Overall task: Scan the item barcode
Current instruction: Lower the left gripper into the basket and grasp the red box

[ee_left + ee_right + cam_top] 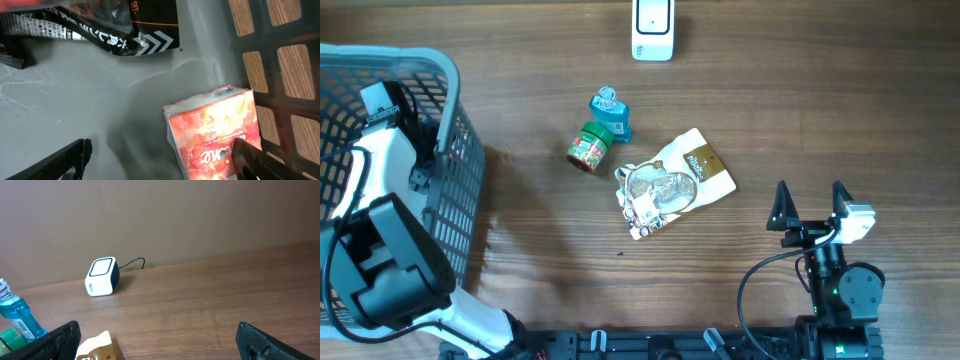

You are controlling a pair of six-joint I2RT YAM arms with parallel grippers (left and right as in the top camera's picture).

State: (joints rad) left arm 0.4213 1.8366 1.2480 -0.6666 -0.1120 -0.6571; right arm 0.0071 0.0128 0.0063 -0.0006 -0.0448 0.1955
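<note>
The left gripper (pixel 162 146) hung wide open and empty in the basket (pixel 75 110), needing a shift toward three o'clock to straddle the orange pack (pixel 215 130).

Dark wooden table (pixel 880 100) (plain brown wall (pixel 200 215) behind).

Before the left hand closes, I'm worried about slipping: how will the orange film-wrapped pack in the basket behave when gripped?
Likely squashy: the orange film-wrapped pack looks soft and puffy. Its glossy film may slip. Blocky, beside the basket wall, it probably won't roll.
</note>
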